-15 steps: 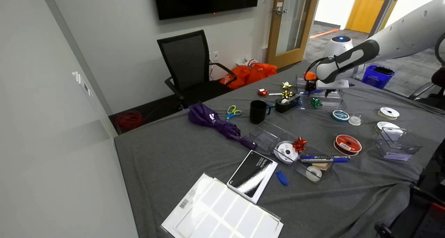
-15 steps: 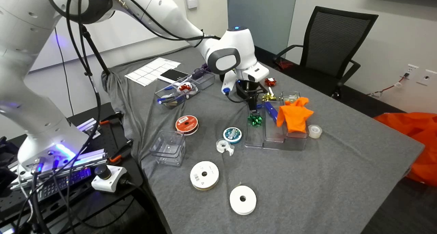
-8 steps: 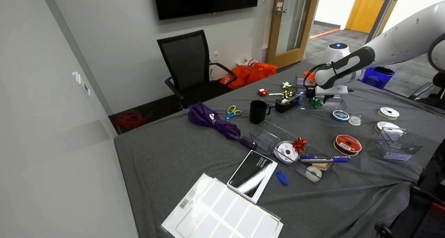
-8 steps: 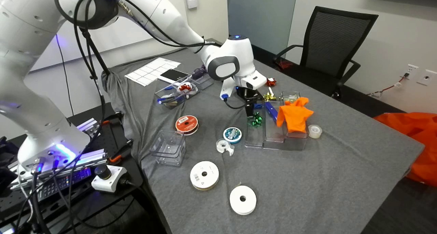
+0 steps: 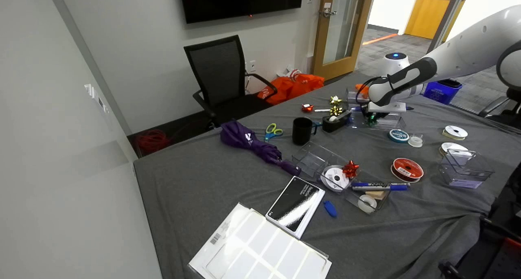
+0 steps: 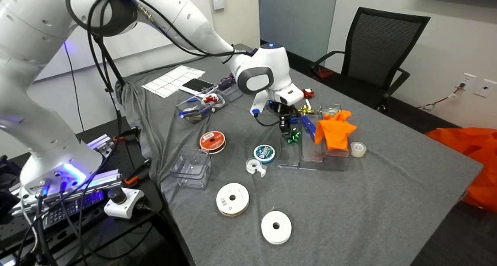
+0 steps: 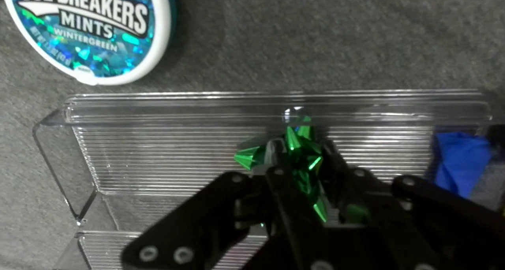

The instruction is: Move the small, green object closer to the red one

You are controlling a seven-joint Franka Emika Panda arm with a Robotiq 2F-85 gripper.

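Note:
The small green object is a shiny green bow (image 7: 307, 151) in a slot of a clear plastic tray (image 7: 158, 163). My gripper (image 7: 303, 149) reaches down into that slot, fingers (image 7: 274, 153) on both sides, squeezing the bow's middle. Green loops stick out past the fingers in the wrist view. In both exterior views the bow (image 6: 293, 136) shows by the fingertips, partly covered. Two red bows show: one red bow (image 5: 307, 108) on the table near gold bows, another red bow (image 5: 350, 169) in a second clear tray. Which one is meant, I cannot tell.
A mints tin (image 7: 94, 33) lies beside the tray's wall. Blue items and an orange cloth (image 6: 336, 130) occupy the tray's other parts. A black tape dispenser (image 5: 334, 123), a black mug (image 5: 302, 131) and a red ribbon spool (image 5: 407, 169) stand around.
My gripper has come down into the tray, and its fingers have drawn together around the green bow. The bow has shifted very slightly.

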